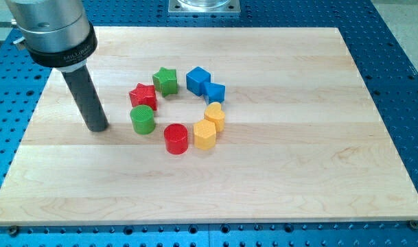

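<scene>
My tip [97, 127] rests on the board at the view's left, a short way left of the green cylinder [142, 119], with a gap between them. The blocks form a ring. A red star [143, 96] lies just above the green cylinder. A green star [165, 80] sits at the ring's top. On the right of it stands a blue cube [198, 79], with a smaller blue block [214, 92] touching it. A yellow block [215, 116] and a yellow hexagonal block [204, 134] follow below. A red cylinder [176, 138] closes the ring at the bottom.
The wooden board [318, 165] lies on a blue perforated table [401, 68]. The arm's grey collar [54, 31] hangs over the board's upper left corner. A metal mount [204, 6] sits at the view's top edge.
</scene>
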You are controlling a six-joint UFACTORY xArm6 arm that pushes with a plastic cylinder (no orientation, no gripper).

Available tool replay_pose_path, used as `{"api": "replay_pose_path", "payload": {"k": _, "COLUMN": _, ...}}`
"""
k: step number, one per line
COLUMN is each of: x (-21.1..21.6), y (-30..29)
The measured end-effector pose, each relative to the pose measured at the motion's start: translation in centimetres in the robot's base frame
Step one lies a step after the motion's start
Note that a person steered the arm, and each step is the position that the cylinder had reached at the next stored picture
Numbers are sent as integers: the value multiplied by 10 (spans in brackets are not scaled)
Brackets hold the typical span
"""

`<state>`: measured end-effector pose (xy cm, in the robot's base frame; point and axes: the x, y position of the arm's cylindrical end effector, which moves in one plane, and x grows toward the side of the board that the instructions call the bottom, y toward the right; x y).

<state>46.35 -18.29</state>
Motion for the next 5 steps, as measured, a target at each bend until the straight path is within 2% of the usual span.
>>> {"api": "replay_pose_path", "payload": {"k": 3, "x": 1, "y": 5}}
{"api": "replay_pose_path", "payload": {"k": 4, "x": 14, "y": 2}}
{"api": "replay_pose_path", "payload": {"k": 5, "x": 47, "y": -3}}
